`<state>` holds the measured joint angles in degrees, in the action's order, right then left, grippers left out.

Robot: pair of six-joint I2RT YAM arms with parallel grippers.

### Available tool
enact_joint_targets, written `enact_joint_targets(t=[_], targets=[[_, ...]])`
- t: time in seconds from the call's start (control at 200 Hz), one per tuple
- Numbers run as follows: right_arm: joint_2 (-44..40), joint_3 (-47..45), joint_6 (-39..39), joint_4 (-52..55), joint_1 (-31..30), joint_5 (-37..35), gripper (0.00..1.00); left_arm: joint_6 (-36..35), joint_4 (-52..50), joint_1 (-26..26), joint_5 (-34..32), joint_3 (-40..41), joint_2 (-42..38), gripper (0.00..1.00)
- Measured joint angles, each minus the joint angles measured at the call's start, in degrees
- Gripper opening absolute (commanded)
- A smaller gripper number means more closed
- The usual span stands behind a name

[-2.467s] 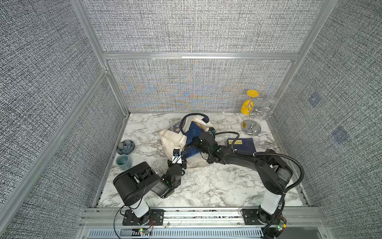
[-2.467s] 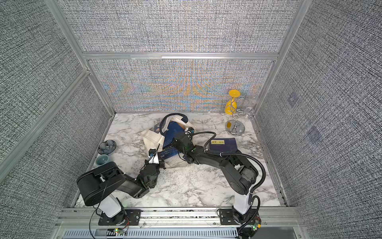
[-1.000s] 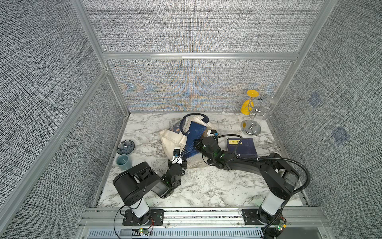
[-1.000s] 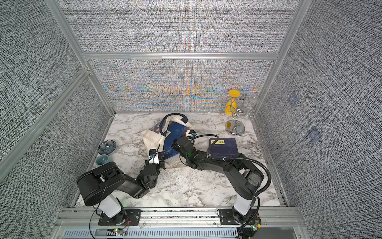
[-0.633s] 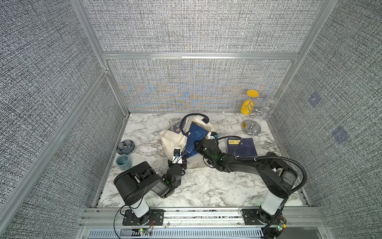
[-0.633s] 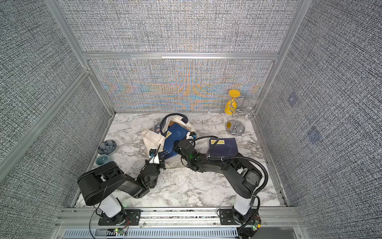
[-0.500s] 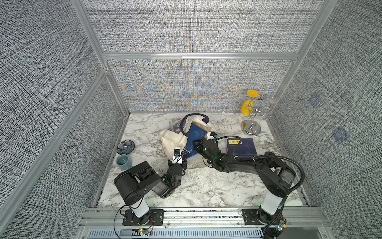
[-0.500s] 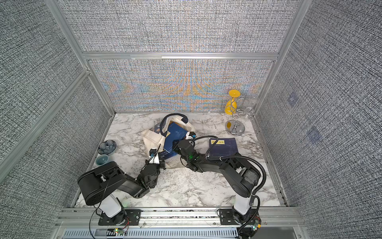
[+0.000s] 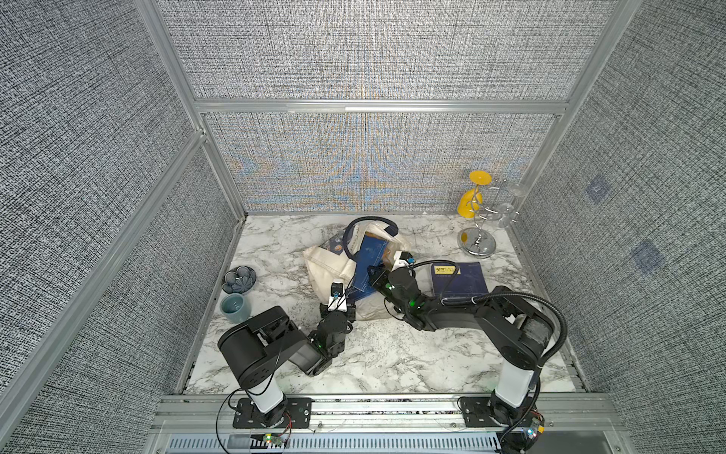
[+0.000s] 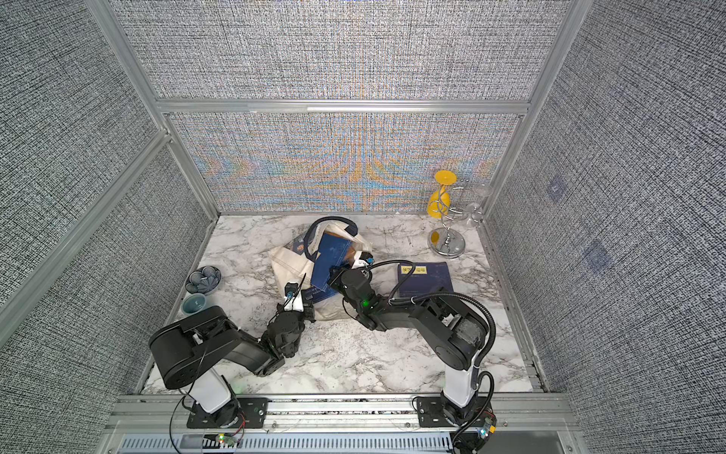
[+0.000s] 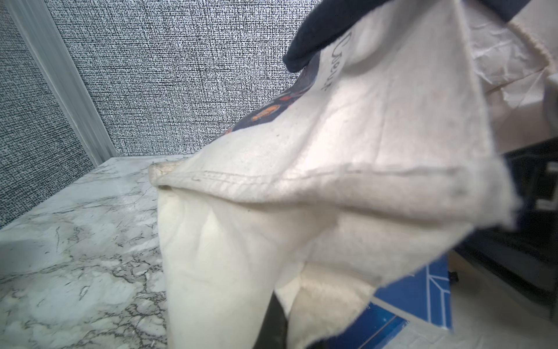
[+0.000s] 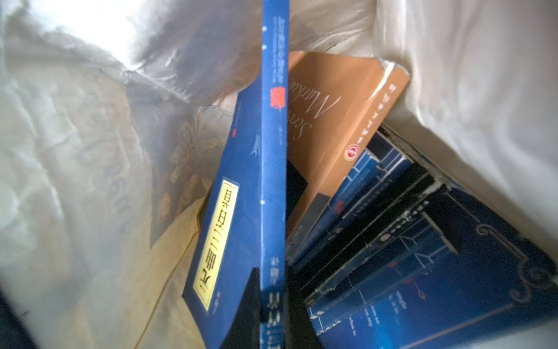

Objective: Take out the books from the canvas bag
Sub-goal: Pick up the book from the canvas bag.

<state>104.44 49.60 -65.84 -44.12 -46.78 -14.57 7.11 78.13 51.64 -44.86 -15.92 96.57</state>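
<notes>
The marble counter is carrying the canvas bag, which is lying crumpled around the middle, toward the back edge. The left gripper is pinching the bag's cream cloth, apparently propping it open. The right gripper is reaching inside, its jaws pressing on the spine of a navy book with a yellow label. Other books are sitting deeper in the bag, and a loose book is lying near the right edge. An extraction seems to be under way. The next move calls for drawing this book straight out without snagging the cloth.

Cream canvas bag, navy books, grey-veined white marble table
</notes>
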Motion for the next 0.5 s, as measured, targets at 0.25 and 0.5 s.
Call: enact_joint_targets(t=[0.25, 0.5], targets=[[-7.1, -4.7, 1.4, 1.0, -0.2, -0.2, 0.00, 0.4, 0.0, 0.0, 0.0, 0.0, -0.2, 0.00], [-14.7, -9.1, 5.5, 1.5, -0.2, 0.6, 0.00, 0.6, 0.0, 0.0, 0.0, 0.0, -0.4, 0.00]])
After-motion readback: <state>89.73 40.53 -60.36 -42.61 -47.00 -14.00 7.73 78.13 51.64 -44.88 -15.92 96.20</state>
